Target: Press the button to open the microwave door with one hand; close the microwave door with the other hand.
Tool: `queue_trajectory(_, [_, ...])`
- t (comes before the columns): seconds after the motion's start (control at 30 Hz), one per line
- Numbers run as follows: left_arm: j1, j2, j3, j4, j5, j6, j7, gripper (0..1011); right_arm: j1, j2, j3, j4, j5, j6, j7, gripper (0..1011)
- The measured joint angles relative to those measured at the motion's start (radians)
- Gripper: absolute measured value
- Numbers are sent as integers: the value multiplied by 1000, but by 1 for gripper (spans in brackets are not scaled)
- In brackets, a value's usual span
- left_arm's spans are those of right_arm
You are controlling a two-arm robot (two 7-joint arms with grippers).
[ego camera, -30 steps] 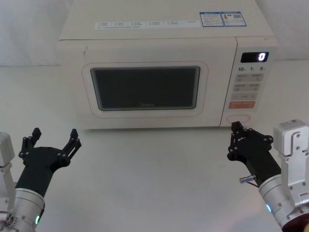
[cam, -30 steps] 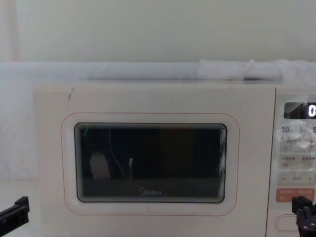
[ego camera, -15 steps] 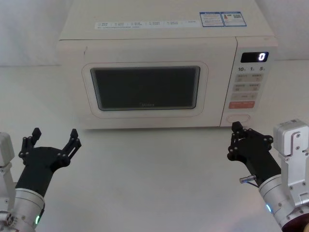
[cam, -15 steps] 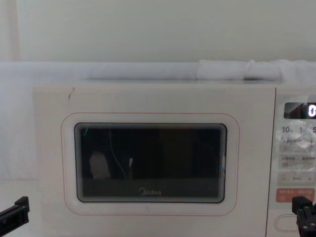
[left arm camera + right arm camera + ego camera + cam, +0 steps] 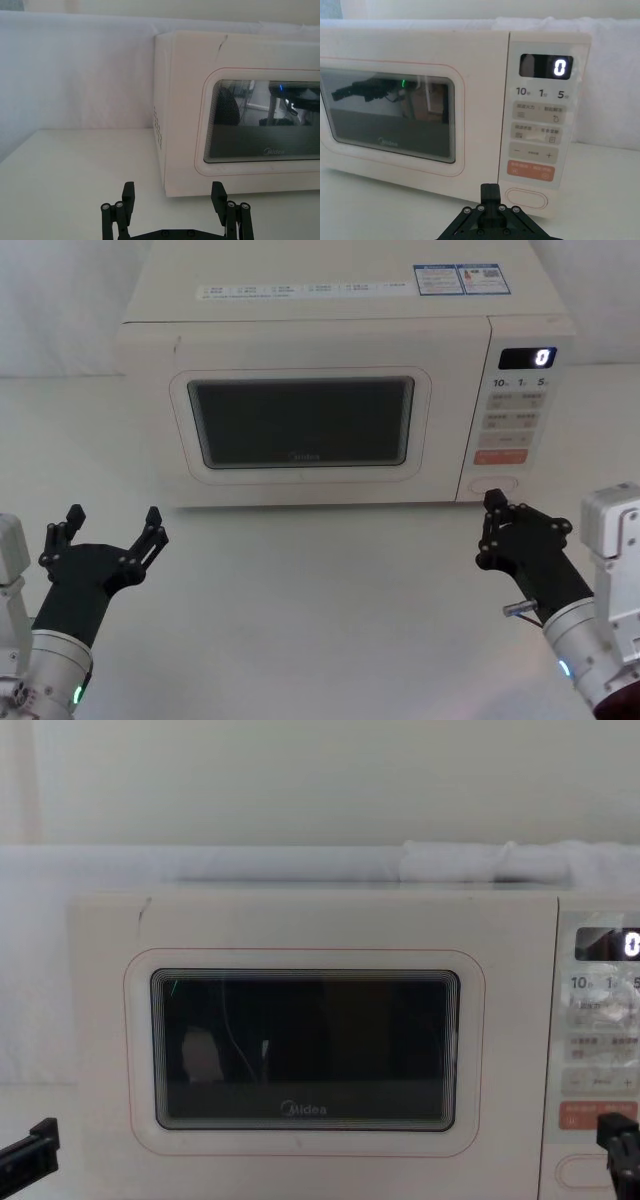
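The cream-white microwave [image 5: 340, 320] stands at the back of the table, its door [image 5: 300, 425] closed flush. The wide cream button [image 5: 494, 483] sits at the bottom of the control panel. My right gripper [image 5: 490, 502] is shut, its tip just in front of and slightly below the button, apart from it. The right wrist view shows the shut fingertips [image 5: 490, 192] just left of the button [image 5: 526, 198]. My left gripper [image 5: 112, 517] is open at the front left, well short of the door. Its open fingers [image 5: 128, 192] face the microwave's left front corner.
The display [image 5: 528, 358] reads 0. An orange-red key [image 5: 500, 456] lies just above the button. White table [image 5: 320, 580] stretches between the grippers and the oven. A white cloth backdrop [image 5: 200, 860] hangs behind.
My right gripper has shifted slightly to the right while staying in front of the button. The door stays closed and the left arm has not moved.
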Motion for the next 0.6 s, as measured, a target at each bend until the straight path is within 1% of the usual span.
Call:
queue_trajectory(0.13, [0, 0, 0, 0, 0, 0, 0, 1003, -8, 0, 24, -15, 21, 16, 23, 0])
queue_trajectory(0.17, [0, 0, 0, 0, 0, 0, 0, 1003, -11, 2, 36, -22, 27, 26, 31, 0])
queue_trajectory(0.23, [0, 0, 0, 0, 0, 0, 0, 1003, -12, 4, 47, -28, 32, 39, 37, 0])
queue_trajectory(0.4, [0, 0, 0, 0, 0, 0, 0, 1003, -9, 16, 88, -46, 52, 100, 67, 0])
queue_trajectory(0.5, [0, 0, 0, 0, 0, 0, 0, 1003, -1, 20, 102, -47, 59, 126, 83, 0])
queue_trajectory(0.57, [0, 0, 0, 0, 0, 0, 0, 1003, 16, 26, 116, -46, 70, 162, 104, 0])
queue_trajectory(0.6, [0, 0, 0, 0, 0, 0, 0, 1003, 16, 26, 116, -46, 70, 162, 104, 0])
